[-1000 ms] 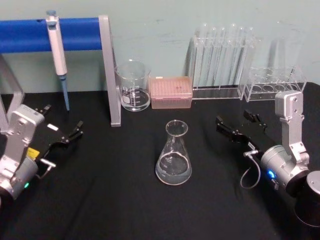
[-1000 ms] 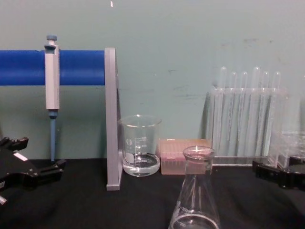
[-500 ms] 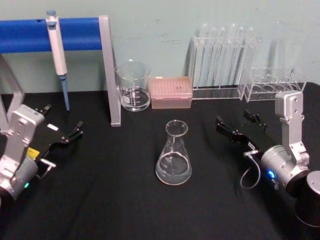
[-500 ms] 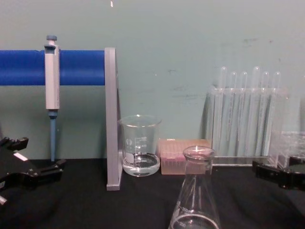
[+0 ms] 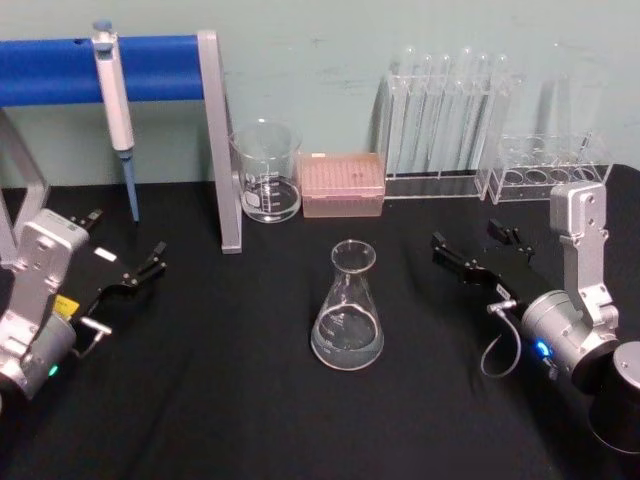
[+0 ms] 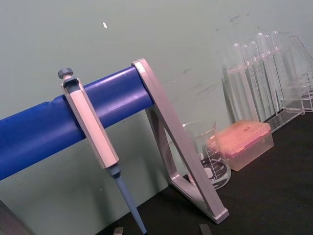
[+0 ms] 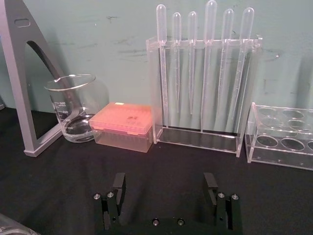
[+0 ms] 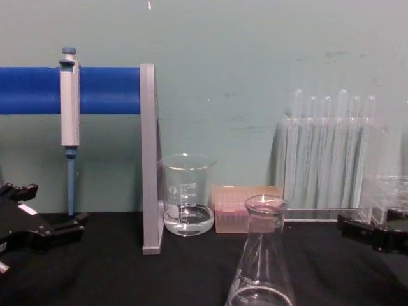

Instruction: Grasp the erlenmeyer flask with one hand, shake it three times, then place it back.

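An erlenmeyer flask [image 5: 348, 310] stands upright at the middle of a black bench [image 5: 220, 400], untouched. From the flask, the right pincer [image 5: 478, 250] sits at about 2 o'clock, well apart, jaws spread wide and holding nothing; the left pincer [image 5: 125, 255] sits at about 9 o'clock, also spread and empty. A glass beaker [image 5: 267, 172] and pink tip box [image 5: 343, 184] stand behind at 11 to 12 o'clock.

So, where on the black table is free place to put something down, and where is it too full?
Free patches on the table: the near strip in front of the erlenmeyer flask, and both sides of it, toward the left gripper and the right gripper. The back edge is crowded: pipette stand, beaker, pink tip box, dropper rack, tube rack.
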